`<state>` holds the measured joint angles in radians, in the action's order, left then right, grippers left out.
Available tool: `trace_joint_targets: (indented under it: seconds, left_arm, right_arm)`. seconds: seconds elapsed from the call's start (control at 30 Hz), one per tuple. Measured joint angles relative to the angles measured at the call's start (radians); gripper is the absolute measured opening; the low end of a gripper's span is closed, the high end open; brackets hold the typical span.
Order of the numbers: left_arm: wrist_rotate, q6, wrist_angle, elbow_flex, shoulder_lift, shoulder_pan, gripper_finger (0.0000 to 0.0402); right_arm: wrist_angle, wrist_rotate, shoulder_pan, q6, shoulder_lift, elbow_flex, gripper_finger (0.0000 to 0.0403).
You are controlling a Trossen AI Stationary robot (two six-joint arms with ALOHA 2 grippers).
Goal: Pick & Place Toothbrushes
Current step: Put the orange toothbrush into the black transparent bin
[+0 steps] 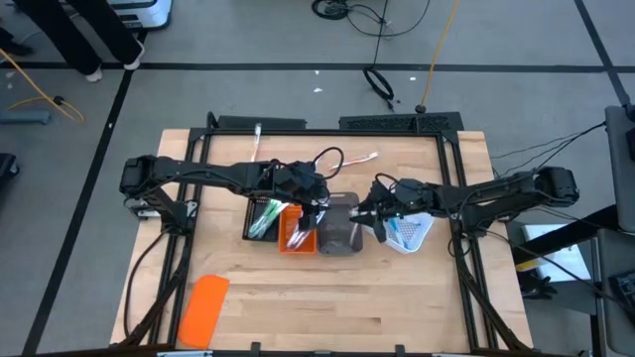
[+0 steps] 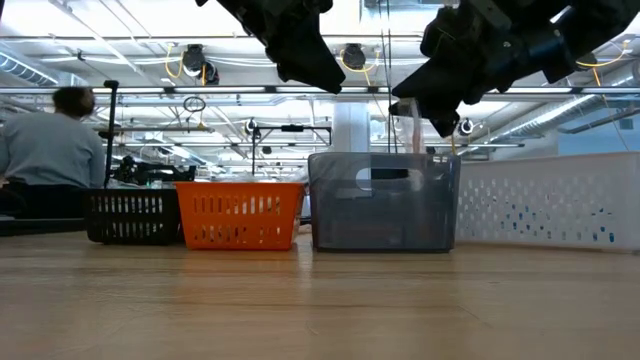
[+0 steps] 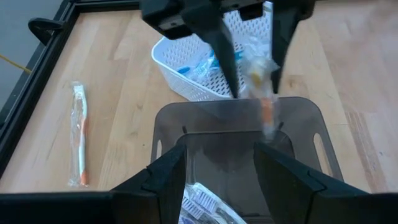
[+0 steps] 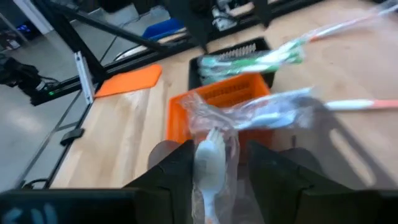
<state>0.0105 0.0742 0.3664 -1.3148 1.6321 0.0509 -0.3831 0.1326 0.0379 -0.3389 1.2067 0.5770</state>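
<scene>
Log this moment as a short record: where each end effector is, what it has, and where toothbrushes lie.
left end effector: open, empty, above the grey tray
right end effector: open, over the same tray
wrapped toothbrush: hanging between the right fingers; unclear if still gripped
trays in row: black tray, orange tray, grey, then white basket
loose toothbrush: lying flat on the table

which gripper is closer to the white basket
Right. The right gripper hovers just beside the white basket, at the grey tray's edge. The left gripper sits farther off, over the grey tray.
</scene>
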Motion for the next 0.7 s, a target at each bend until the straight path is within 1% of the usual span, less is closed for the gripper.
trace_joint_targets:
  seconds: [0.17, 0.3, 0.43, 0.53, 0.7]
  left_arm:
    - [0.000, 0.000, 0.005, 0.000, 0.000, 0.000, 0.0189]
    - [0.000, 0.007, 0.004, 0.000, 0.000, 0.000, 0.0189]
    - [0.000, 0.024, 0.003, 0.000, 0.000, 0.000, 0.0189]
    - [0.000, 0.025, 0.003, 0.000, 0.000, 0.000, 0.0189]
    - [0.000, 0.025, -0.001, 0.000, 0.000, 0.000, 0.0189]
  right_arm:
    - [0.003, 0.011, 0.034, 0.036, -0.002, 0.000, 0.0162]
    - [0.006, 0.077, 0.044, 0.036, -0.002, 0.000, 0.0191]
    - [0.005, 0.078, 0.045, 0.037, -0.002, 0.000, 0.0214]
    - [-0.011, 0.064, 0.051, 0.037, -0.002, 0.000, 0.0221]
    - [-0.039, 0.027, 0.090, 0.066, -0.002, 0.000, 0.0215]
